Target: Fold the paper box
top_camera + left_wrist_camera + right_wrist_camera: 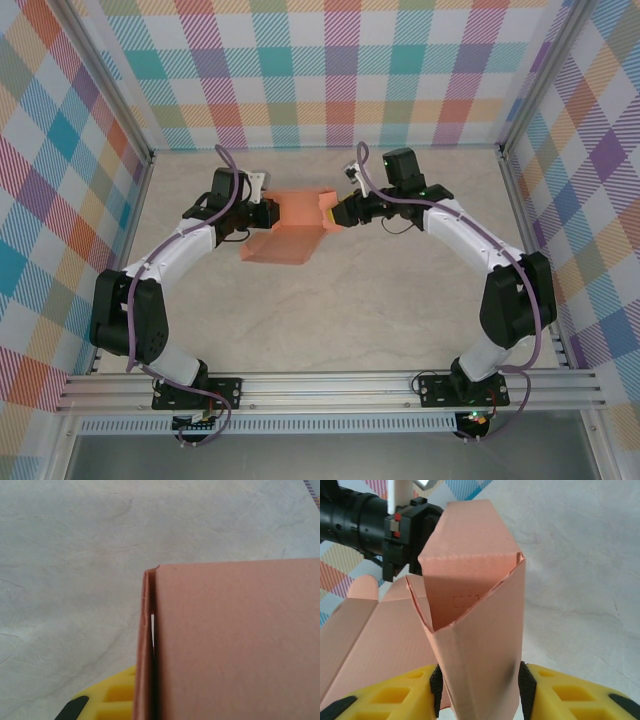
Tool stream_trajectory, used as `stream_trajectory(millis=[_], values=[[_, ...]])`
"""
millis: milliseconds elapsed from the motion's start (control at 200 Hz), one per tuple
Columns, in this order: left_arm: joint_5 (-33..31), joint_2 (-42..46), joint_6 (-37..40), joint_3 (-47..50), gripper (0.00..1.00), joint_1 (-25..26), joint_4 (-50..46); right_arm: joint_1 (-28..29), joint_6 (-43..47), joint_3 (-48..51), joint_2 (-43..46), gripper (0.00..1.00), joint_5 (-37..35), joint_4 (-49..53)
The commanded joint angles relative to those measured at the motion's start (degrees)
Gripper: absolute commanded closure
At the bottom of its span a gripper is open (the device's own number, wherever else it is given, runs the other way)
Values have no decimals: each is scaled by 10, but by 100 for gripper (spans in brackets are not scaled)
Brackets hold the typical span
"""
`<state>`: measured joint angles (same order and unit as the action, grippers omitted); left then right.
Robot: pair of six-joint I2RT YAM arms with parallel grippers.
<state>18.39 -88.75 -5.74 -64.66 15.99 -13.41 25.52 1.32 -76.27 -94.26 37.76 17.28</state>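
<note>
Salmon-orange thin-card paper box [298, 215] held above far-middle of pale worktop [400, 320], half tubed. Left hand [268, 212] pinched shut on left edge; right hand [479, 685] clamped around right sleeve. Risk: crushed sleeve from over-squeeze, torn crease or slip from uneven pull.

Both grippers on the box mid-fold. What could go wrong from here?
The right gripper pinches the salmon-orange thin card box across a hollow folded sleeve; it may crush flat.
The left gripper holds the opposite end; pulling apart could tear or slip the card.
A folded edge gapes slightly and might spring open.
</note>
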Motion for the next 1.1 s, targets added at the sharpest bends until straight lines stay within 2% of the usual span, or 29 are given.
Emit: stream_trajectory(millis=[0,140,410,525,660,720,790,970,1095], values=[[14,19,4,-7,100,0,7,3,-18,16,6,55,-30,-41],[10,16,-6,-5,100,1,8,14,-44,27,13,56,-45,-68],[-21,10,-28,-1,100,3,5,53,-140,21,28,55,-147,-87],[-36,9,-36,0,100,3,3,64,-159,17,28,54,-155,-86],[-49,11,-42,-1,100,6,1,72,-162,11,19,53,-187,-71],[-53,12,-44,-1,100,7,2,79,-152,-2,8,48,-226,-44],[-60,11,-48,0,100,10,1,86,-140,-23,-9,48,-256,-17],[-75,8,-62,7,100,18,5,98,-140,-69,-53,54,-314,28],[-94,7,-69,15,100,28,9,100,-139,-92,-81,56,-318,46]])
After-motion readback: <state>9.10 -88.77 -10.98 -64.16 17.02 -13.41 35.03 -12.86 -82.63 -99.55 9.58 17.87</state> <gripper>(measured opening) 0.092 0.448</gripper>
